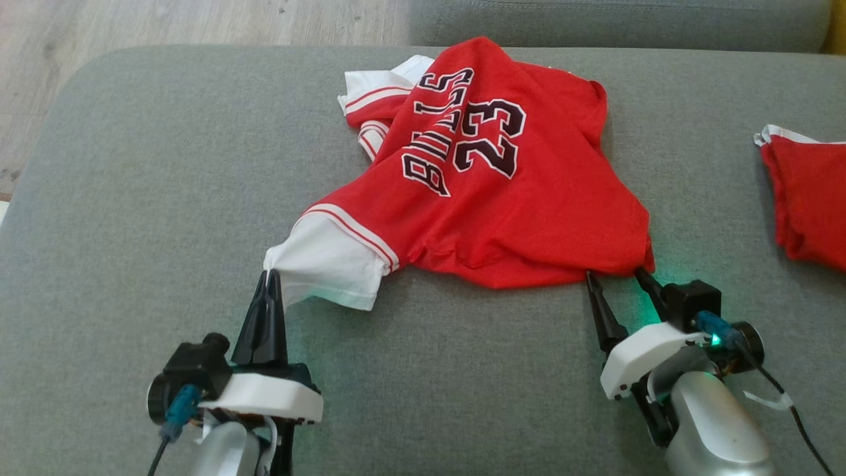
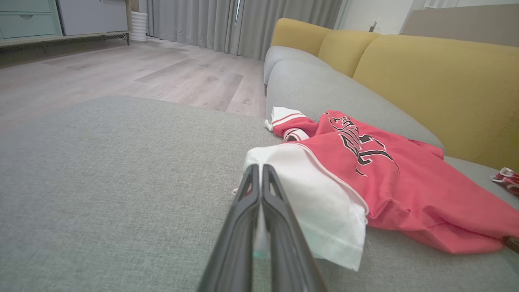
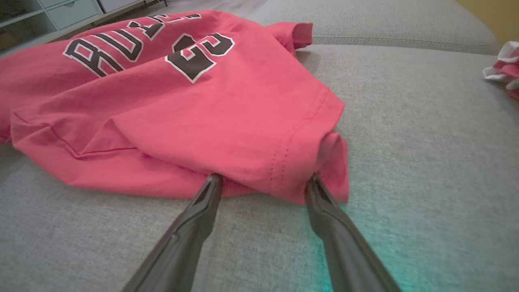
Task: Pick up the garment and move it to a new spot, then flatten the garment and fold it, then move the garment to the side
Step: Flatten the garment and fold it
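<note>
Lower left, left gripper (image 1: 268,276) is clamping the jersey's (image 1: 529,211) white sleeve (image 1: 324,261) for spreading. Right gripper (image 1: 615,275), fingers (image 1: 605,312) apart, is straddling its hem (image 1: 529,281).

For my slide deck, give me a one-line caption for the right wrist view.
Open right gripper poised at the hem corner of the red jersey on a grey sofa cushion.

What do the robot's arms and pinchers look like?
The left gripper and right gripper each have two long, thin black fingers tapering to points, on a white base. A black camera box sits beside, with a blue plug and black cable. The forearms are shiny silver. A green light glows by the right one.
</note>
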Robot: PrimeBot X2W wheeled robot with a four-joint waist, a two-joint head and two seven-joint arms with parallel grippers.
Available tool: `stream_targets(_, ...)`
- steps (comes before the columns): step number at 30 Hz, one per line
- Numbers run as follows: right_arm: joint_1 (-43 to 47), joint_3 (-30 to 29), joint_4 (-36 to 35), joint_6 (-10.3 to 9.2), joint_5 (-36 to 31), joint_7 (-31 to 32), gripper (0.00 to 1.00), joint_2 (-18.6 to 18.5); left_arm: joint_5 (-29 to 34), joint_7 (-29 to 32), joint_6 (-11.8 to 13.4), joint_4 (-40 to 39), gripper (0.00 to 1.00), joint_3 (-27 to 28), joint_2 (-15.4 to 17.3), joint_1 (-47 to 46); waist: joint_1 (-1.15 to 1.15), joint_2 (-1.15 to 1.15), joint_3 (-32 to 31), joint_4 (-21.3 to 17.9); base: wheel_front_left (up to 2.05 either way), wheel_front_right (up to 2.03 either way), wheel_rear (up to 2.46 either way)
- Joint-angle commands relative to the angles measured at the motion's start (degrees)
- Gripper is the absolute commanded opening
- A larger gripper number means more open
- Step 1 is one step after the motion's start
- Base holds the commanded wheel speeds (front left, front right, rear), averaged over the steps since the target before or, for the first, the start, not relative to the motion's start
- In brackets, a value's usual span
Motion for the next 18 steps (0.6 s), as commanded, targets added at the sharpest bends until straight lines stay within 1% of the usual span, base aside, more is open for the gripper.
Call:
stream_targets(1, -2.12, 0.92, -1.22, -0.05, -0.79, -0.88, 1.00, -0.13, -0.33, -0.62, 0.23, -1.79, 0.00, 1.67, 0.34, -1.80, 0.00, 0.00, 0.06, 0.00, 0.00, 0.00, 0.00)
stream_targets(11, -3.95, 1.48, 0.24, -0.05, -1.03, -1.88, 1.00, -0.13, -0.44, -0.62, 0.03, -1.89, 0.00, 1.36, 0.34, -2.01, 0.00, 0.00, 0.71, 0.31, 0.00, 0.00, 0.00)
stream_targets(13, -4.22, 2.04, 0.39, -0.05, -0.60, -1.97, 0.00, -0.13, -0.41, -0.62, 0.03, -1.92, 0.00, 1.44, 0.34, -2.05, 0.00, 0.00, 0.70, 0.35, 0.00, 0.00, 0.00)
stream_targets(18, -4.31, 2.79, -0.59, -0.05, 0.07, -2.42, 0.00, -0.13, -0.21, -0.62, 0.28, -2.18, 0.00, 2.32, 0.34, -1.69, 0.00, 0.00, -0.18, -0.31, 0.00, 0.00, 0.00)
